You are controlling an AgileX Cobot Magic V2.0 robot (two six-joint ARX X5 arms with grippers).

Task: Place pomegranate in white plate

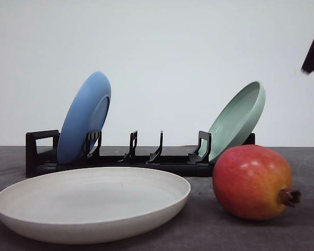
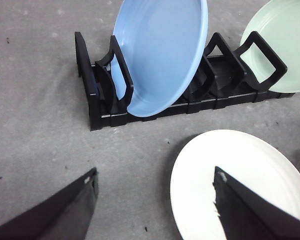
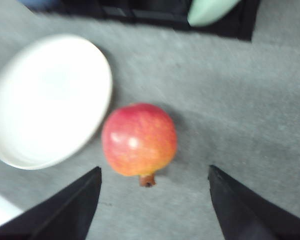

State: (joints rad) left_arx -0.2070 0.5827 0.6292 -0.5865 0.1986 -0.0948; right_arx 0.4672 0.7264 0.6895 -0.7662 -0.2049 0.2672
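1. Both sets of jaws stand spread apart and grasp nothing. In your right wrist view, the right gripper (image 3: 155, 200) shows two dark fingers (image 3: 65, 210) rising from the lower corners of the frame, with bare mat between them. In your left wrist view, the left gripper (image 2: 155, 200) shows the same wide stance; one of its fingers (image 2: 250, 210) overlaps the white plate (image 2: 230, 160) in the lower right of that frame.

2. Your pomegranate (image 1: 253, 182) rests on the grey table (image 1: 303, 157) at the lower right of the front view, crown stub pointing right. It lies just beside the white plate (image 1: 89, 198), which fills the lower left; whether the two touch cannot be told. In the right wrist view the pomegranate (image 3: 139, 139) sits at frame centre, above the gap between the fingers, with the white plate (image 3: 45, 100) at left. This view is blurred.

3. Behind both, a black dish rack (image 1: 42, 151) spans the middle of the front view. A blue plate (image 1: 83, 117) leans in its left slot and a pale green plate (image 1: 238, 117) leans in its right slot; both tilt to the right.

4. In the left wrist view the black dish rack (image 2: 92, 100) crosses the upper half, carrying the blue plate (image 2: 160, 50) at top centre and the pale green plate (image 2: 285, 45) at the upper right.
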